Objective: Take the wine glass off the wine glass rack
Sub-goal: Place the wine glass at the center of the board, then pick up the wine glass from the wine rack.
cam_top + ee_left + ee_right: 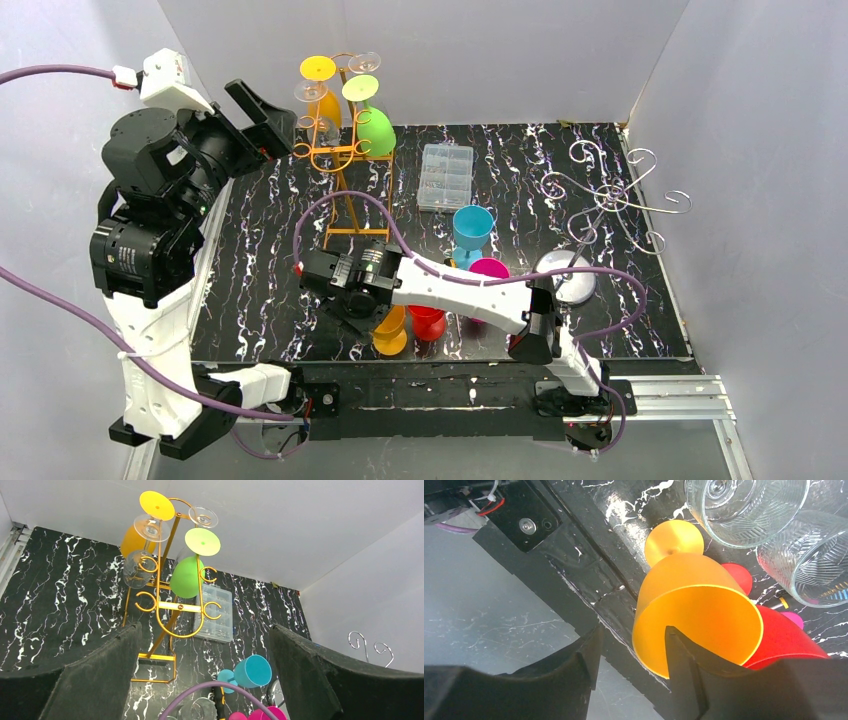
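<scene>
The gold wine glass rack (345,150) stands at the back left with an orange glass (132,540), a green glass (187,575) and clear glasses (137,567) hanging upside down on it. My left gripper (262,115) hovers open just left of the rack, which sits between its fingers in the left wrist view, farther off (205,630). My right gripper (631,650) is open at the table's front edge. One finger is inside the mouth of an upright orange wine glass (694,615) and the other is outside its wall.
A red glass (784,640) stands against the orange one, with two clear glasses (749,505) beside them. Blue (472,232) and magenta (489,270) glasses, a clear plastic box (446,177) and a silver rack (610,200) occupy the middle and right.
</scene>
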### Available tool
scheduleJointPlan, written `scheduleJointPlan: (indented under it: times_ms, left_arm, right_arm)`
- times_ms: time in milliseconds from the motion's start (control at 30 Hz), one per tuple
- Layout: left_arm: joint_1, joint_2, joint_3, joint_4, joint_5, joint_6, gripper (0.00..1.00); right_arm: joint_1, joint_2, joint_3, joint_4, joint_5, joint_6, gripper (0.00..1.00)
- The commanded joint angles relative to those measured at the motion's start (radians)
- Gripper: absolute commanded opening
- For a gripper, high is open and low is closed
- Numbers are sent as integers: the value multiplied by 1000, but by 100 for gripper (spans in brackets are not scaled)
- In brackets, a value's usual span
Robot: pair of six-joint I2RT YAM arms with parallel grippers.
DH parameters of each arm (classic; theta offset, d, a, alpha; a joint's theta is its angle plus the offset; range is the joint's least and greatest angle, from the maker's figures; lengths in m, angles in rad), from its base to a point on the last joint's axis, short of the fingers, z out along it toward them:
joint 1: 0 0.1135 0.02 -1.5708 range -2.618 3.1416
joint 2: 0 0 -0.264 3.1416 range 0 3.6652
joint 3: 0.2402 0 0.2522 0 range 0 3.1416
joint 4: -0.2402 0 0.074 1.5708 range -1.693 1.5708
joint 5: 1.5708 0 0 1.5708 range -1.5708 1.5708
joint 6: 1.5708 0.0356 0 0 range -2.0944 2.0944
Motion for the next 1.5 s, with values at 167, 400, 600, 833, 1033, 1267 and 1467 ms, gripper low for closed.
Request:
scheduleJointPlan:
  times_ms: [167,400,600,833,1033,1267,1467]
  left_arm:
    - [1,17,14,-18,21,15,98]
    - [1,79,49,-29,52,-7,98]
    - [3,129,54,-20,100,-41,98]
    - [4,159,41,-18,160,-60,98]
    - [3,148,0,-4,195,-76,98]
    - [4,122,-59,8,222,-89,98]
    - [4,97,-93,15,232,-95,98]
  right_arm:
    - [-7,-103,96,28,-18,27,84]
    - [-202,-246,42,141,-101,46,98]
    - [-460,-319,7,410,-295,155,98]
    - [-658,-307,-23,717,-289,334,98]
    - [-682,-220,26,861,-169,417,89]
    - [-683,-140,63,976,-10,478,70]
    - [-683,-114,47,1076,83,493,57]
